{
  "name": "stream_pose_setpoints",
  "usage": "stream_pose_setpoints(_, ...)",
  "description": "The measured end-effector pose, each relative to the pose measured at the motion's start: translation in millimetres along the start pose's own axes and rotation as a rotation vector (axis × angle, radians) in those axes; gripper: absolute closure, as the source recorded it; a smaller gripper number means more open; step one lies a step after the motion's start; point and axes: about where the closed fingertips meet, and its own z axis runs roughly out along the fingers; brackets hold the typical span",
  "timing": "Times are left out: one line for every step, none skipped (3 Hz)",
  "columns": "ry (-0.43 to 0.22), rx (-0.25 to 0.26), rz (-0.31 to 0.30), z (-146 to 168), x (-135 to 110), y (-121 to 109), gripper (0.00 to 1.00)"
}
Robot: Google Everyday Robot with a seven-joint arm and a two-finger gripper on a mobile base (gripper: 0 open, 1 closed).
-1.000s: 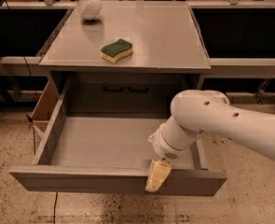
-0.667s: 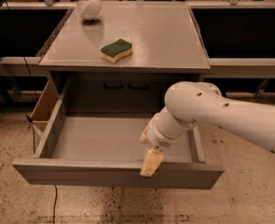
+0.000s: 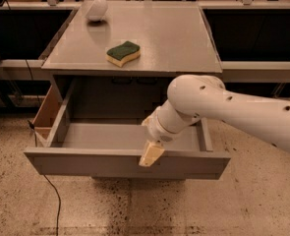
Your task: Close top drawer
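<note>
The top drawer is a wide grey drawer pulled far out of the grey cabinet, its floor bare. Its flat front faces me along the bottom of the camera view. My gripper hangs from the white arm that comes in from the right. Its cream fingertip rests at the top edge of the drawer front, a little right of the middle. The arm hides the right inner part of the drawer.
A green and yellow sponge lies on the cabinet top. A white bowl lies on its side at its far left corner. Dark shelving stands on both sides. A cable runs over the speckled floor at the left.
My arm has moved forward with the drawer, the gripper staying at the drawer front's top edge, right of the middle. The drawer stands slightly less far out.
</note>
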Motion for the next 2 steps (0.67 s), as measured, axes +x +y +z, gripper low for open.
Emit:
stream_pose_setpoints(-0.02,0.033,-0.026,-3,-14,-22,0.0)
stream_pose_setpoints(-0.04,0.065,-0.052,-7,-29,-40,0.0)
